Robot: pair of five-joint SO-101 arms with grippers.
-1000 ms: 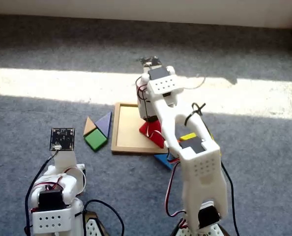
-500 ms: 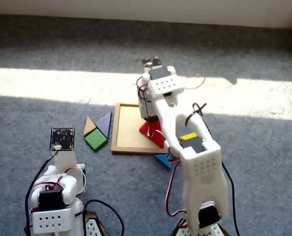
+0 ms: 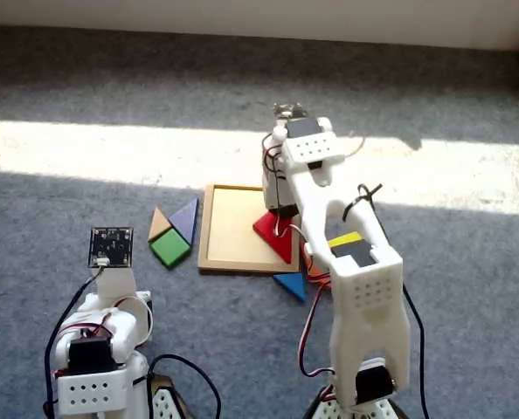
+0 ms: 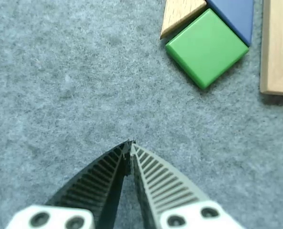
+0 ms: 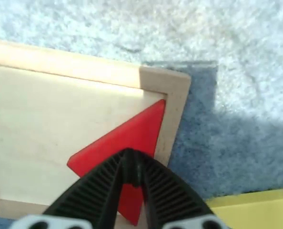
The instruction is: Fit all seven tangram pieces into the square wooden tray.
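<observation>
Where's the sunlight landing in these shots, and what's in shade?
High view: a sun band crosses the carpet beyond the tray; nearer carpet is shaded. Right wrist view: sunlit carpet past the tray corner, dark shade beside it. Left wrist view: the green square lies in even shade.

Carpet [image 3: 85,87]: grey-blue, crossed by a pale sunlit band.
Tray [image 3: 209,223]: light natural wood.
Pieces: red triangle [image 3: 274,231], green square [image 3: 169,248], tan wooden triangle [image 3: 159,224], violet-blue triangle [image 3: 186,218], blue triangle [image 3: 291,284], yellow piece [image 3: 345,238].
Right arm [image 3: 364,297] and left arm [image 3: 89,388]: white shells, black motors.
Left gripper [image 4: 131,145]: ribbed, black and grey.
Right gripper [image 5: 130,157]: ribbed, black.
</observation>
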